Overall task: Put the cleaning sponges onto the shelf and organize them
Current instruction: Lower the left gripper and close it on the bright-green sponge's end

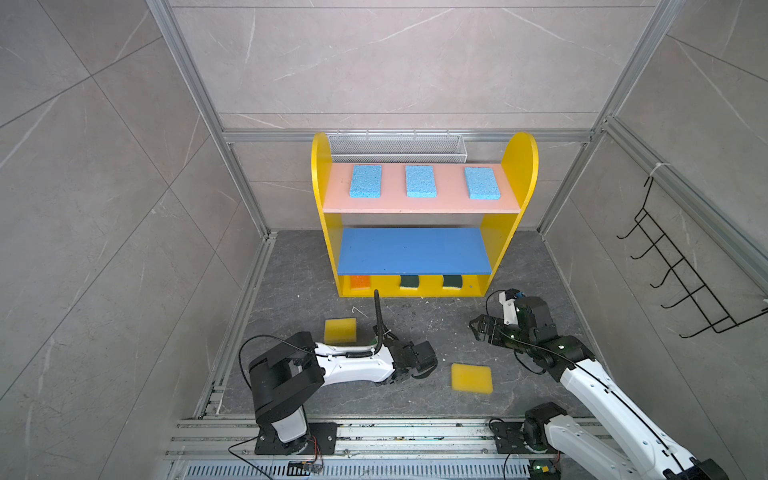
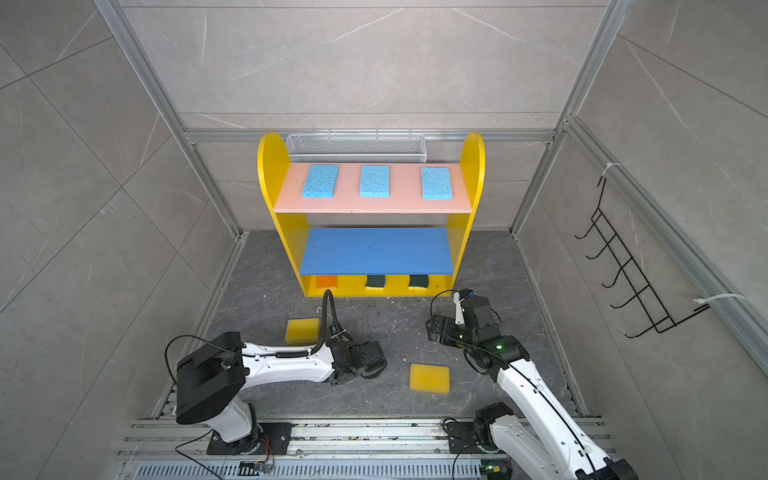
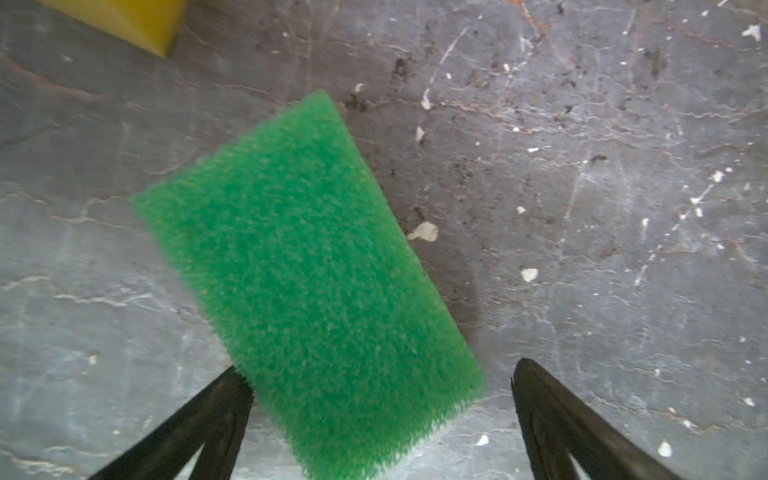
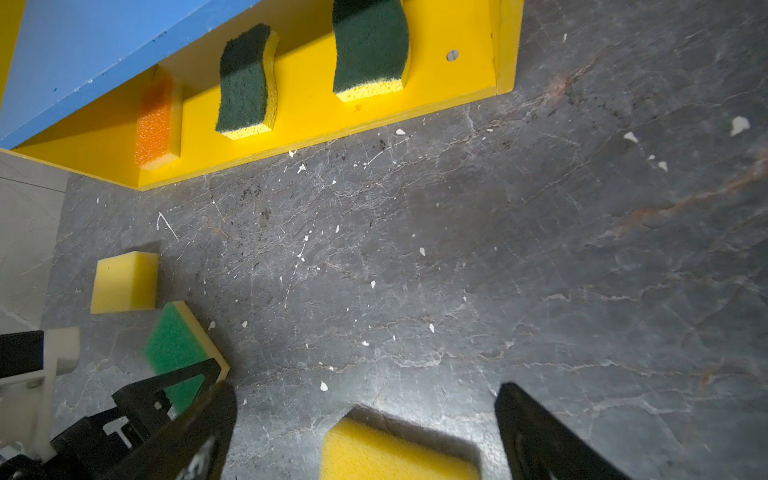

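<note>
The yellow shelf [image 1: 519, 166] [image 2: 473, 166] holds three light blue sponges [image 1: 419, 180] on its pink top board. An orange sponge [image 4: 156, 120] and two dark-green scourers [image 4: 245, 79] lie on its bottom board; the blue middle board is bare. My left gripper [image 3: 380, 370] [image 1: 419, 361] is open, its fingers either side of a bright green sponge [image 3: 307, 282] [image 4: 178, 345] on the floor; this sponge is hidden in both top views. My right gripper [image 4: 365, 388] [image 1: 478, 326] is open above a yellow sponge [image 4: 395, 453] [image 1: 471, 377]. Another yellow sponge [image 1: 340, 330] [image 4: 124, 282] lies beside the left arm.
A white wire mesh basket [image 1: 397, 147] hangs behind the shelf top. A black wire hook rack [image 1: 681, 266] is on the right wall. Aluminium rails [image 1: 374, 432] run along the front by both arm bases. The dark stone floor [image 4: 540, 249] carries small white crumbs.
</note>
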### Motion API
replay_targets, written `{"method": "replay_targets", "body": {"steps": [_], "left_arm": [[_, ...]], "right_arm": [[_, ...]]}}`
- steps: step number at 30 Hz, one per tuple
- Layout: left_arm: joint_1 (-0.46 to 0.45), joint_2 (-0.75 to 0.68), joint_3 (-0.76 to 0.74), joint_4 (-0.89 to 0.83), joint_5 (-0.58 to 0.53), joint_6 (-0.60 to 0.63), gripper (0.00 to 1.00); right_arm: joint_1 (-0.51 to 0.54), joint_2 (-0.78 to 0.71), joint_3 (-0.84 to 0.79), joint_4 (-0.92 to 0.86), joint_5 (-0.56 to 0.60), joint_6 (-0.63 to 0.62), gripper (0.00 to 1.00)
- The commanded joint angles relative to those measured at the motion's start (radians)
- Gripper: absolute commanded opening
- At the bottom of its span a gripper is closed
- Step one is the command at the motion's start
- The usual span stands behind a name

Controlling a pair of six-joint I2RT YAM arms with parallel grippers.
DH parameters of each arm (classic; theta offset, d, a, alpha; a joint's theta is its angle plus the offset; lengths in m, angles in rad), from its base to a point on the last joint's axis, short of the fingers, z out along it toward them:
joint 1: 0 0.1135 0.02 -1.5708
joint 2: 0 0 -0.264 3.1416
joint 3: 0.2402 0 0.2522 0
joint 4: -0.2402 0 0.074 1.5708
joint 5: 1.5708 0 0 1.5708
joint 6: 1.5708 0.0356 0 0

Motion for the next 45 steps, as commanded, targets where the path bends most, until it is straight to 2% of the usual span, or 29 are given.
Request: {"method": "replay_targets", "body": {"steps": [1,11,18,27,33,45], "left_arm": [[0.005,0.012,0.026,-0.018,-0.004,0.028,1.00],[0.007,0.076,0.080,-0.126,0.011,0.023,1.00],[0.009,0.070,0.048,-0.149,0.039,-0.001,0.98],[0.009,-0.037,-0.070,-0.151,0.027,-0.037,0.92],[0.002,-0.142,-0.174,-0.155,0.042,-0.030,0.91],[0.001,-0.232,-0.122,-0.169,-0.086,0.274,0.95]], "right_arm": [[-0.002,-0.001,0.028,0.031,-0.013,0.009,0.99],[-0.002,0.005,0.009,0.046,-0.019,0.009,0.99],[-0.002,0.005,0.004,0.043,-0.017,-0.005,0.99],[-0.001,0.002,-0.001,0.043,-0.029,-0.007,0.99],[-0.001,-0.001,-0.003,0.040,-0.034,-0.003,0.99],[-0.002,0.008,-0.003,0.041,-0.045,0.012,0.99]]}}
